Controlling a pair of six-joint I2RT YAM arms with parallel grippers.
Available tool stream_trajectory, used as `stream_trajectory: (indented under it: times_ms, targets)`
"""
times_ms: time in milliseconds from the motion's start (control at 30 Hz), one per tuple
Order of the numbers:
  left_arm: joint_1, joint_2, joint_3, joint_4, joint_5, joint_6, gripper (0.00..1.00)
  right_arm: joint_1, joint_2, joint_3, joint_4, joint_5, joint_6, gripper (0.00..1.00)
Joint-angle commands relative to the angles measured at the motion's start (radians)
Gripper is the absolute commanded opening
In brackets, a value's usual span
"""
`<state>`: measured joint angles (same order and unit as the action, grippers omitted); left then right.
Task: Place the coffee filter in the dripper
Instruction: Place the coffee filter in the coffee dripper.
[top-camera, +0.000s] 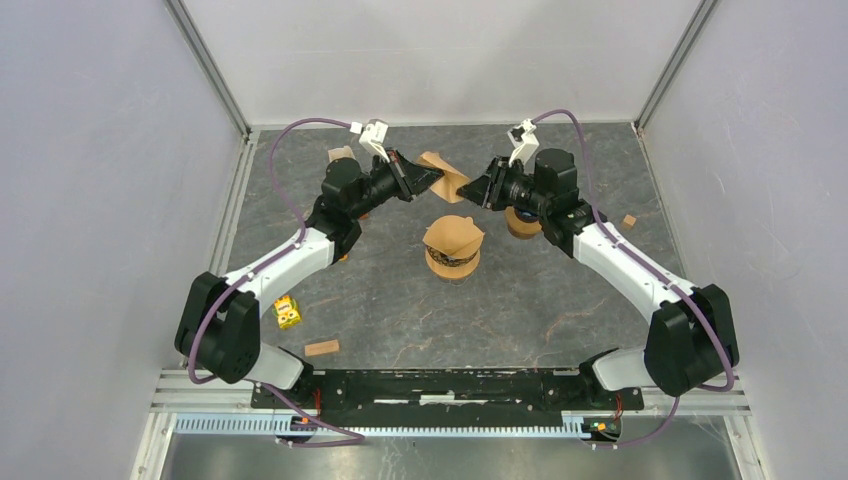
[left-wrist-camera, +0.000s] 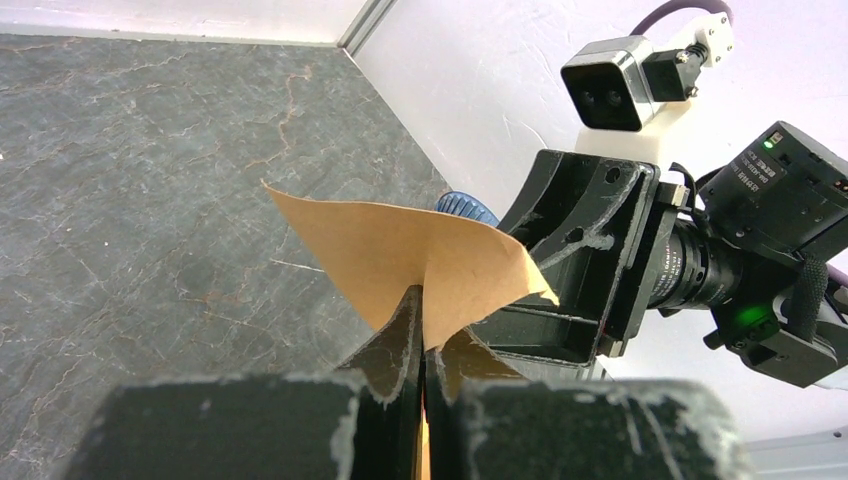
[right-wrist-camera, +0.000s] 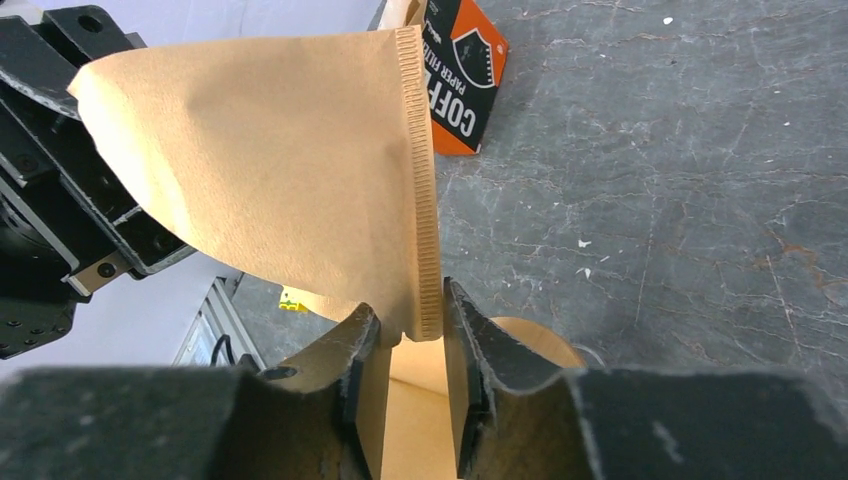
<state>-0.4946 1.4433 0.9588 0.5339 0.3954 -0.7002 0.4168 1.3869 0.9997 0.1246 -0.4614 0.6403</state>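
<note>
Nearest the bases, a brown block (top-camera: 321, 348) is seen lying flat on the table (top-camera: 560, 300), and a yellow box (top-camera: 288, 312) is set just beyond it, beside the left arm. Further in, at mid-table, the dripper (top-camera: 452, 260) is found standing upright, brown on top, with nothing gripping it. Over on the right, a small block (top-camera: 629, 221) is spotted beside the right forearm. Beyond the dripper and above it, the filter (top-camera: 445, 172) is held up in the air between the two arms, well clear of the dripper. The left gripper (left-wrist-camera: 422, 310) is clamped tight on it: in the left wrist view the brown paper is pinched between the two fingers and fans out above them. The right gripper (right-wrist-camera: 410, 320) is brought in from the other side, its jaws set a little apart with the filter's crimped seam between them, the seam lying against one finger. Whether a real pinch is made there cannot be told. Farther still, past the paper in the right wrist view, an orange and black filter box (right-wrist-camera: 460, 70) is seen on the grey surface.
</note>
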Motion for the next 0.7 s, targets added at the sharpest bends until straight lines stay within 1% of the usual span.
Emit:
stream_trajectory:
  times_ms: [0,100,233,367,467,533,633,667]
  targets:
    - [0.005,-0.033,-0.005,0.052,0.01,-0.006,0.02,-0.003,-0.022,0.0,0.056,-0.023,0.013,0.28]
    - [0.004,-0.033,-0.008,0.053,0.009,-0.002,0.02,-0.003,-0.021,0.0,0.062,-0.025,0.016,0.24]
    - [0.005,-0.034,-0.009,0.049,0.007,0.001,0.02,-0.003,-0.021,0.006,0.058,-0.021,0.007,0.15]
    - [0.004,-0.033,-0.009,0.042,0.003,0.002,0.02,-0.003,-0.023,0.047,-0.007,0.024,-0.061,0.0]
    - [0.005,-0.034,-0.001,0.023,0.004,0.009,0.03,0.001,-0.026,0.087,-0.07,0.074,-0.133,0.0]
    - [0.004,-0.032,0.006,0.007,0.006,0.016,0.07,0.006,-0.031,0.106,-0.096,0.104,-0.169,0.0]
    - [0.004,-0.031,0.018,-0.015,0.007,0.03,0.09,0.03,-0.037,0.13,-0.122,0.154,-0.232,0.0]
    - [0.004,-0.031,0.023,-0.028,0.003,0.04,0.11,0.04,-0.038,0.14,-0.155,0.174,-0.254,0.0]
